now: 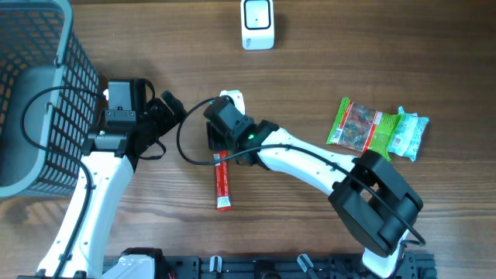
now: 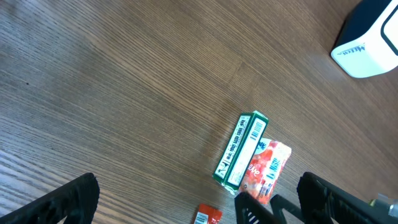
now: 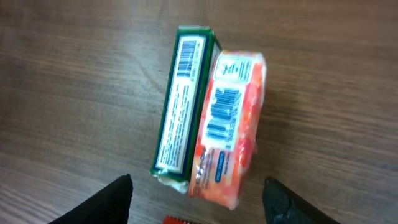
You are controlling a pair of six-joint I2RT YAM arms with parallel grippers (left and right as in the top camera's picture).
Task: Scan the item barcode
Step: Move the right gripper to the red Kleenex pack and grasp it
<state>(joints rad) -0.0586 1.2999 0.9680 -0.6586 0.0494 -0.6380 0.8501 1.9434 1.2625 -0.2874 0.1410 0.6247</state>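
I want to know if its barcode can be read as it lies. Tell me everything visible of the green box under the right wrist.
The green box is a long, narrow carton, cardboard by its look, lying flat on the wooden table. Its upturned face is a white panel with a barcode at one end and fine print along the rest. The other end looks slightly crumpled. One long side touches an orange packet. The open right gripper hovers above without touching it.
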